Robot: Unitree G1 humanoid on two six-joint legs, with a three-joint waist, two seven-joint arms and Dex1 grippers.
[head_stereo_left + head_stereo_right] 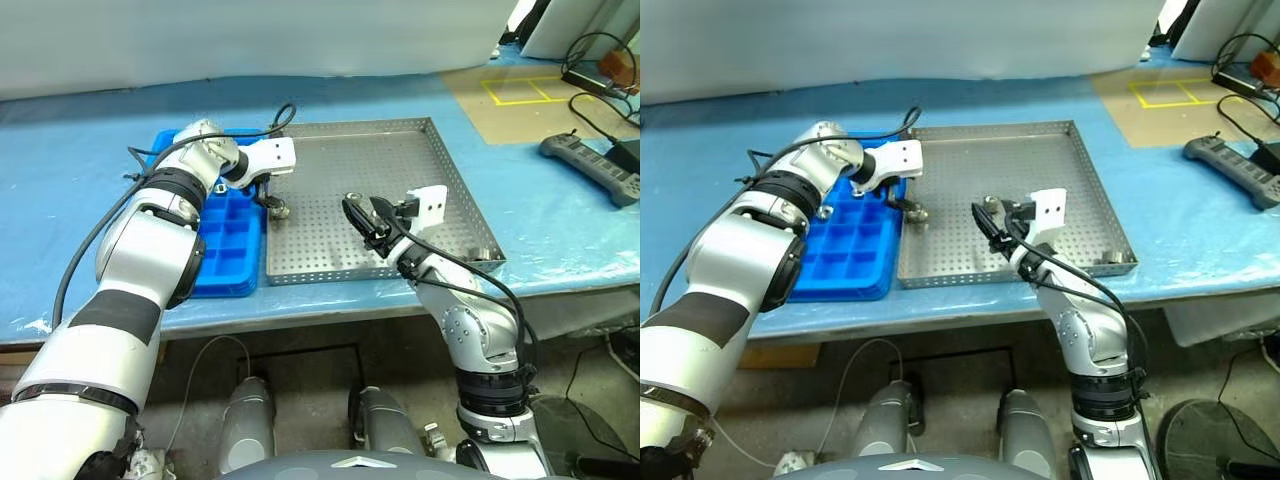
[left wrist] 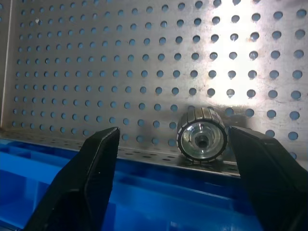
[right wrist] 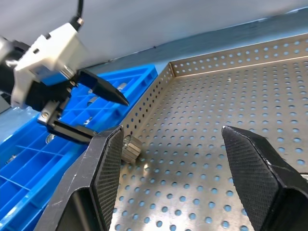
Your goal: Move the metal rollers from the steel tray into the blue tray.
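The steel tray point(image 1: 400, 160) lies mid-table, with the blue tray point(image 1: 228, 245) against its left side. One metal roller point(image 2: 202, 139) stands on its end on the steel tray's floor by the wall nearest the blue tray, also seen as the roller point(image 1: 278, 210). My left gripper point(image 2: 173, 132) is open just above it, a finger on each side, touching nothing. My right gripper point(image 1: 362, 222) hovers open and empty over the steel tray's front middle. Several rollers point(image 3: 50, 138) sit in blue tray compartments. Another small metal piece point(image 1: 1118, 258) lies in the steel tray's front right corner.
A blue cloth point(image 1: 80, 170) covers the table. A grey handheld controller point(image 1: 590, 168) and black cables point(image 1: 600, 110) lie at the far right. A brown board with a yellow taped square point(image 1: 520, 90) is at the back right. A white backdrop point(image 1: 250, 40) closes the rear.
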